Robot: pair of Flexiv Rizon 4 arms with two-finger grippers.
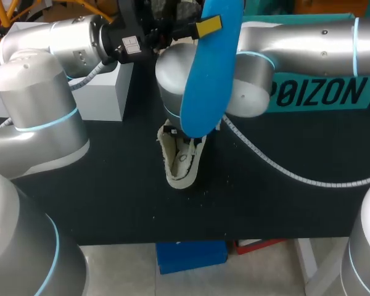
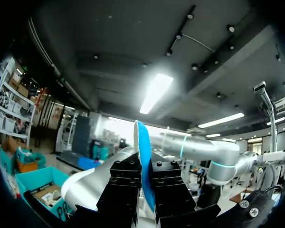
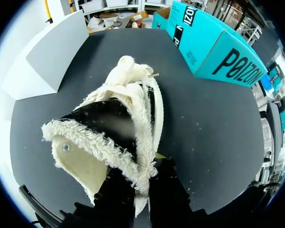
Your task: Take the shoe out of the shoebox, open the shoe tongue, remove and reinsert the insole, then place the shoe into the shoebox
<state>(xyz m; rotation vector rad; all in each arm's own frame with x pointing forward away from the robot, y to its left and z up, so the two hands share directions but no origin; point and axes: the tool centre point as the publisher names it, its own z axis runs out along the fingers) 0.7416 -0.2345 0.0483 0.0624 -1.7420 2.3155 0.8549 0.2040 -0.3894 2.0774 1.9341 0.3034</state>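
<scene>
Shoe and insole held separately over table, shoebox behind.

Black table [image 1: 296, 203] carries a teal shoebox [image 1: 320, 92] at its far right and a white box [image 1: 105, 92] at its far left. Cream fleece-lined shoe [image 1: 180, 166] is at table centre, outside and well apart from the shoebox, its collar edge pinched from both sides by the right gripper [image 3: 141, 190]. Blue insole [image 1: 209, 74] is raised above the shoe, clamped edge-on between the black fingers of the left gripper [image 2: 146, 173].
</scene>
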